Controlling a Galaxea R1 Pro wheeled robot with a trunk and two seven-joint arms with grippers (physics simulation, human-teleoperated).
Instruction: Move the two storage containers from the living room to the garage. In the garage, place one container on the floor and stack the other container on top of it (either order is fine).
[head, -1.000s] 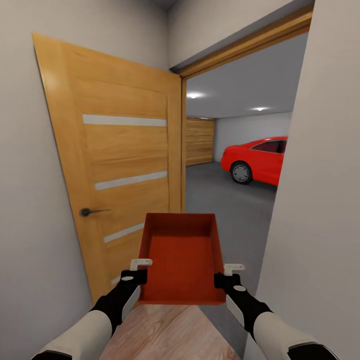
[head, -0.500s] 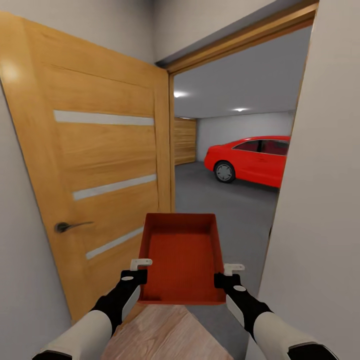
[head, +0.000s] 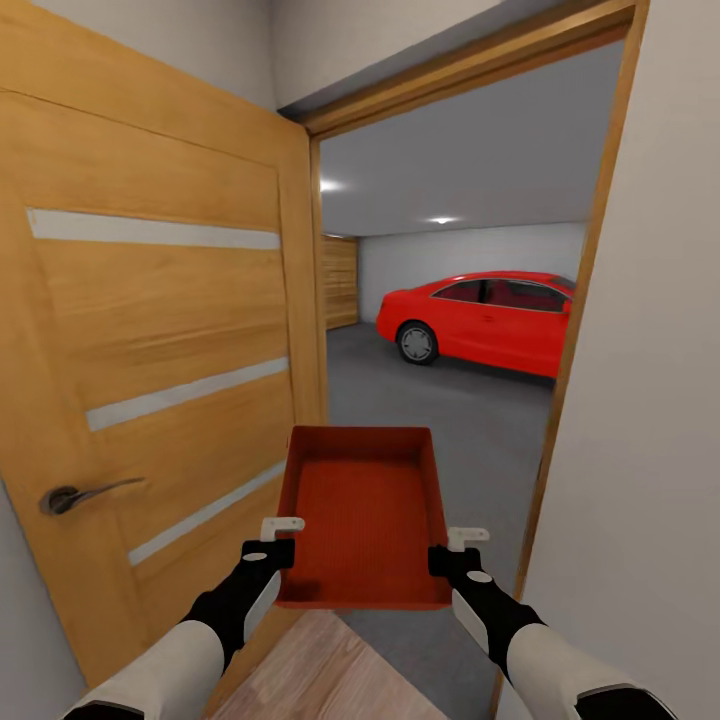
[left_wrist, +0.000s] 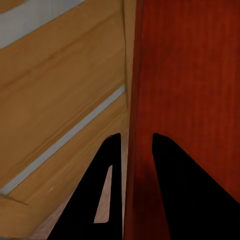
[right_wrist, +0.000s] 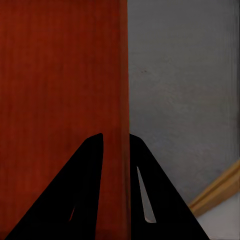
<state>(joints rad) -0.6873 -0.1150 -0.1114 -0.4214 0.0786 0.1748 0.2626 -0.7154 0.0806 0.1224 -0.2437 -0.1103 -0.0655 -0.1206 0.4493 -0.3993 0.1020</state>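
I hold one red-orange storage container (head: 365, 510) level in front of me, open side up and empty. My left gripper (head: 281, 541) is shut on its left wall and my right gripper (head: 452, 549) is shut on its right wall, both near the end closest to me. In the left wrist view the left gripper (left_wrist: 135, 144) straddles the container's (left_wrist: 190, 75) thin wall. In the right wrist view the right gripper (right_wrist: 116, 138) does the same on the container's (right_wrist: 55, 75) other wall. Through the doorway lies the garage with its dark grey floor (head: 440, 400). The living room is out of view.
An open wooden door (head: 150, 350) with a lever handle (head: 80, 493) stands close on my left. The door frame (head: 575, 330) and a white wall (head: 650, 420) are close on my right. A red car (head: 490, 320) is parked inside, beside wooden plank doors (head: 340, 282). Light wood flooring (head: 330, 670) lies under me.
The whole view has moved closer to the doorway: the door looms larger at left and more of the car shows. The container and both grippers keep the same place in view.
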